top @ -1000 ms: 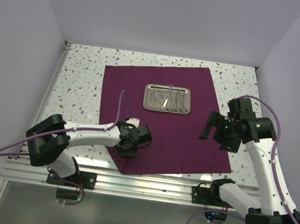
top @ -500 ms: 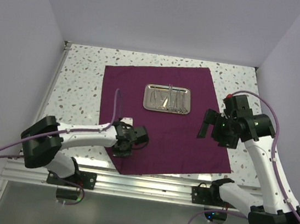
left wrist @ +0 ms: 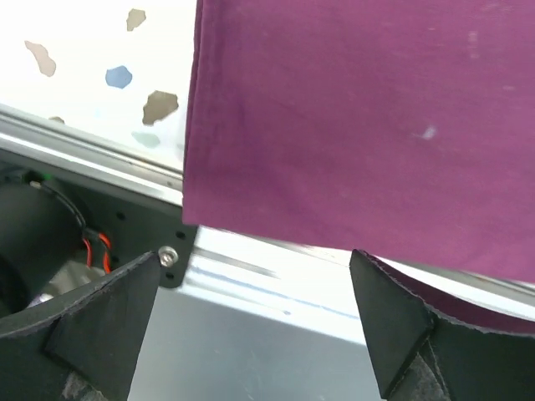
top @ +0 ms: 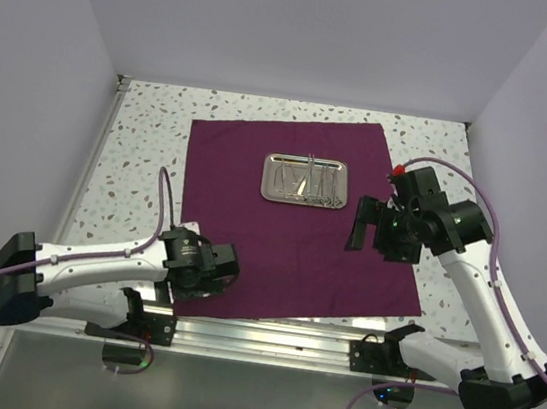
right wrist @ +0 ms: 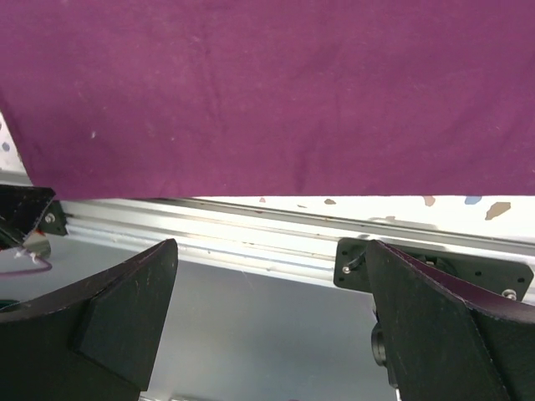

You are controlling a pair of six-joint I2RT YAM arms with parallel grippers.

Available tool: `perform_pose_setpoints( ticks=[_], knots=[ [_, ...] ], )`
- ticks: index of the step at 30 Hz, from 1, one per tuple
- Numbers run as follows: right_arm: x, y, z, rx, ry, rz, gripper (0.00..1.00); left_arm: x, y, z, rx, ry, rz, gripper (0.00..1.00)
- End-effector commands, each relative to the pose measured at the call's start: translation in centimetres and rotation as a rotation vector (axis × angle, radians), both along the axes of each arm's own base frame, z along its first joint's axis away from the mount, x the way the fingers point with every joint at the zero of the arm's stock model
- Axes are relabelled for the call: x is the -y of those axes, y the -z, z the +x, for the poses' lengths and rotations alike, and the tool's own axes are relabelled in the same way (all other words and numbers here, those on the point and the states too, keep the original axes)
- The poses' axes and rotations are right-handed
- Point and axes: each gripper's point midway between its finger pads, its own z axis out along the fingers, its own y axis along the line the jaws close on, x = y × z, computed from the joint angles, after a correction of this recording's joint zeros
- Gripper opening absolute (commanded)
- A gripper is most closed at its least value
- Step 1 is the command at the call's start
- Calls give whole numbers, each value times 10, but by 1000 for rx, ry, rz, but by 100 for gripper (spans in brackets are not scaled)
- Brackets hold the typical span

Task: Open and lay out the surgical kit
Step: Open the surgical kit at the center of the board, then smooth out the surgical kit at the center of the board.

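Observation:
The dark purple cloth wrap [top: 289, 237] lies spread flat on the speckled table. The small steel tray [top: 271, 192] sits on its far middle, with thin silver instruments [top: 309, 181] lying in it. My left gripper [top: 201, 278] hovers at the cloth's near-left corner, open and empty. In the left wrist view the cloth [left wrist: 359, 125] ends just beyond the fingers [left wrist: 92, 334]. My right gripper [top: 375, 240] hangs open above the cloth's right side. The right wrist view shows the cloth [right wrist: 267, 92] and its near edge ahead of the spread fingers [right wrist: 435, 326], nothing between them.
An aluminium rail [top: 266, 340] runs along the table's near edge under both arm bases. White walls close in the left, right and back. Speckled tabletop [top: 145, 147] shows left and right of the cloth. Purple cables [top: 477, 191] loop off both arms.
My left gripper dragged the cloth's near-left corner toward the near left, then opened and let it go. The cloth now lies wider. The right gripper drifted left over the cloth.

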Motion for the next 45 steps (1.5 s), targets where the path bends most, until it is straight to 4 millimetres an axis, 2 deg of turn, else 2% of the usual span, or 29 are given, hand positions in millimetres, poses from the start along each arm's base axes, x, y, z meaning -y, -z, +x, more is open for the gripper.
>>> perform_pose_setpoints(
  ticks=[1,3,6,10,11,13,14,15,16,17,19,20,21,22,23,24,25,26,27,28,29,30,32,35,39,40,42,43,45],
  knots=[
    [-13,-16,4,58,-60,45,98,12,-26,10,83,-85,-93,100],
    [-13,-20,5,82,-70,30,99,19,-46,26,170,-87,-140,100],
    [-8,-29,10,130,-75,-5,98,38,-91,56,324,-87,-222,100],
    [-14,-33,9,128,-112,19,98,41,-118,90,492,-110,-231,100],
    [-16,-32,9,114,-124,24,98,43,-127,106,551,-147,-276,100],
    [-21,-29,14,75,-138,21,99,43,-135,132,623,7,-257,100],
    [-21,-29,16,62,-142,14,98,45,-161,173,741,-21,-344,100],
    [-23,-30,26,52,-132,6,98,46,-158,183,720,102,-341,100],
    [-20,-31,33,59,-119,-10,99,39,-162,200,738,95,-343,100],
    [-19,-33,41,70,-103,-10,98,13,-154,233,733,17,-295,100],
    [-15,-35,63,67,-43,18,99,1,-151,264,684,62,-272,100],
    [-13,-36,75,77,-16,35,98,-19,-117,291,586,32,-220,100],
    [-4,-38,88,86,37,48,98,-18,-129,313,587,83,-228,99],
    [-2,-30,101,62,59,41,98,-34,-119,329,547,57,-196,96],
    [3,-30,115,81,84,34,98,-40,-82,341,432,45,-147,94],
    [12,-33,129,102,127,33,98,-46,-90,362,460,47,-120,94],
    [15,-23,144,79,151,29,98,-55,-84,373,454,33,-112,94],
    [17,-24,161,110,172,46,98,-57,-69,388,451,30,-111,94],
    [28,-23,176,125,223,54,98,-61,-70,399,466,18,-113,93],
    [32,-24,194,164,243,66,99,-70,-66,407,466,-6,-112,93],
    [36,-12,208,146,262,65,98,-74,-52,413,448,-16,-108,92],
    [44,-12,219,156,296,69,98,-78,-51,419,454,-28,-103,92],
    [43,1,244,163,304,75,98,-91,-37,428,451,-50,-91,91],
    [41,6,268,204,298,89,98,-104,-22,438,465,-66,-84,89],
    [50,26,303,248,310,38,98,-105,-1,449,480,-36,-85,86],
    [50,40,313,232,311,30,98,-103,2,453,485,-29,-88,85],
    [53,45,329,252,324,17,98,-104,10,463,494,-40,-90,81],
    [55,62,337,230,331,9,98,-104,15,466,491,-42,-93,80],
    [57,66,355,268,340,18,98,-101,22,479,514,-44,-107,76]
  ],
)
